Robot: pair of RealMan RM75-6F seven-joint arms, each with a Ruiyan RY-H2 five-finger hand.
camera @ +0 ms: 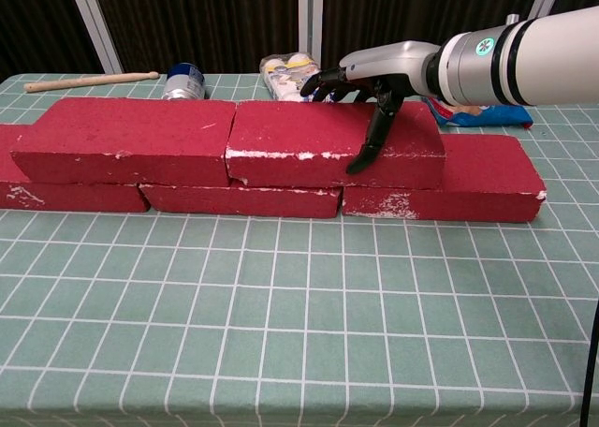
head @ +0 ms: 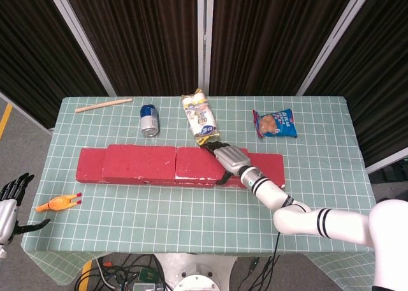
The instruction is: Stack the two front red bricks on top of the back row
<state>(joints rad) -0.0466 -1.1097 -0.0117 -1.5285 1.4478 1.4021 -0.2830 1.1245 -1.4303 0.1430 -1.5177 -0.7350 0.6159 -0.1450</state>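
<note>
Both upper bricks sit on the back row: the left upper brick [camera: 126,139] and the right upper brick [camera: 332,144] lie end to end, touching, on the lower bricks [camera: 440,185]. The right hand [camera: 374,71] grips the right upper brick near its right end, thumb [camera: 374,141] down the front face, other fingers curled over the back top edge. The left hand [head: 9,198] hangs off the table's left side with fingers spread, holding nothing. Behind the bricks stand a can [head: 148,120], a snack pack [head: 201,117] and a blue bag [head: 276,123]; a wooden stick [head: 103,104] lies at the far left, and a rubber chicken [head: 58,203] near the front left edge. Placement looks essentially done, so the risk lies in the release. If the thumb drags on the front face as it opens, the brick could skew or slide back off the row. The back fingers are close to the snack pack and could knock it when lifting away. The joint between the upper bricks looks tight; a sideways nudge would shift the left one too.
</note>
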